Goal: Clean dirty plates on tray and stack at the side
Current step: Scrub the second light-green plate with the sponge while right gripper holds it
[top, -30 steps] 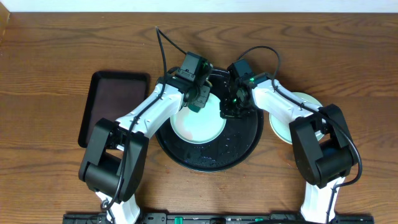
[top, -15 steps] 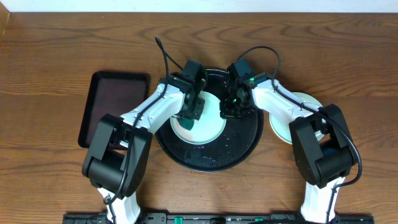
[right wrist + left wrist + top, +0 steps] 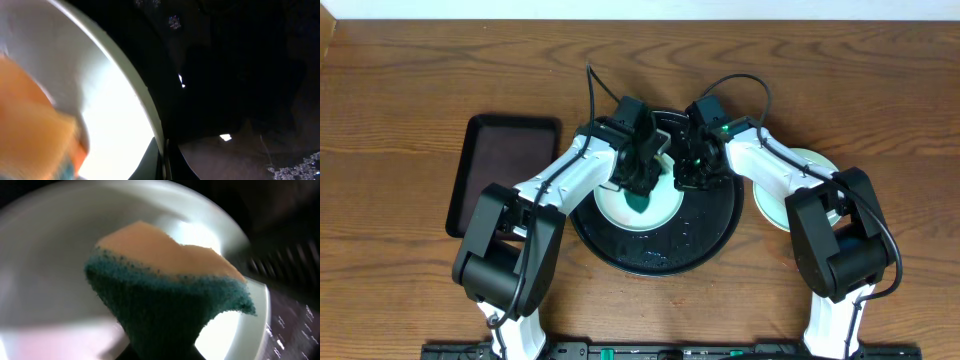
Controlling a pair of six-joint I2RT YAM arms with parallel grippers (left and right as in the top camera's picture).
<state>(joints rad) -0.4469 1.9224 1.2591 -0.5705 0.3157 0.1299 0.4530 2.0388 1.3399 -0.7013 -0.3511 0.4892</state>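
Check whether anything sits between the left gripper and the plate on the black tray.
Only the green-and-orange sponge that the left gripper itself holds over the plate. Nothing else visible stands between them.

Your overhead camera looks straight down on the table [image 3: 400, 80], from far enough to hold the whole tray [image 3: 708, 236]. Your left wrist camera sits very close above the plate [image 3: 45, 270], looking down past the sponge [image 3: 165, 295], which fills mid-frame. Your right wrist camera is nearer yet, low beside the plate's rim, blurred. All three views share the plate and the sponge.
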